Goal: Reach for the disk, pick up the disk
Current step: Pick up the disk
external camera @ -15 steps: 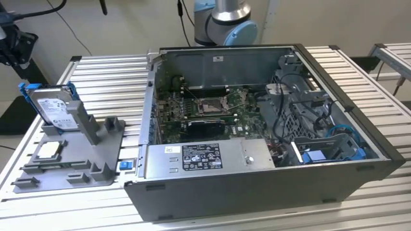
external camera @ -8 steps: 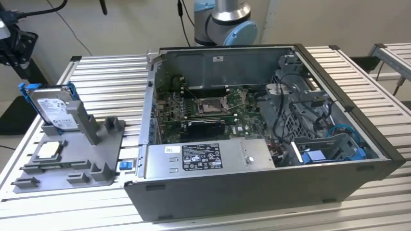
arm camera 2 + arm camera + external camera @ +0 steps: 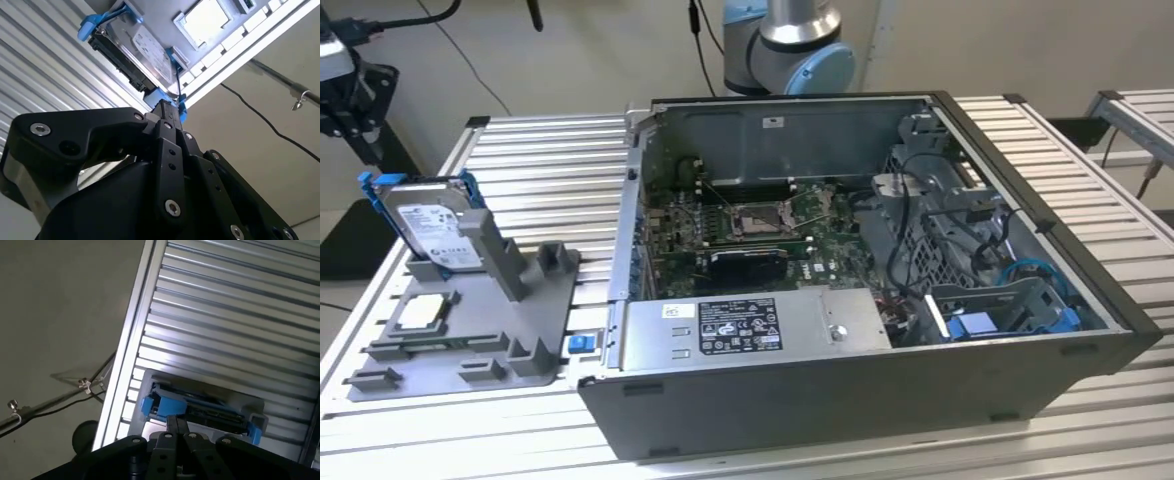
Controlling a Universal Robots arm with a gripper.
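Evidently poised by the disk [image 3: 438,232] at nine o'clock of the computer case [image 3: 761,420], with gripper [image 3: 175,420] jaws together, empty; likely dense, rigid, best clamped across blue frame [image 3: 150,406].

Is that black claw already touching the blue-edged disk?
Cannot tell. In the second wrist view the tip of the end effector overlaps the blue frame of the disk, but neither contact nor a gap shows plainly.

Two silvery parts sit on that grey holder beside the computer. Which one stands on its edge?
The disk, the labelled drive in the blue frame, stands upright on edge; the small square chip lies flat.
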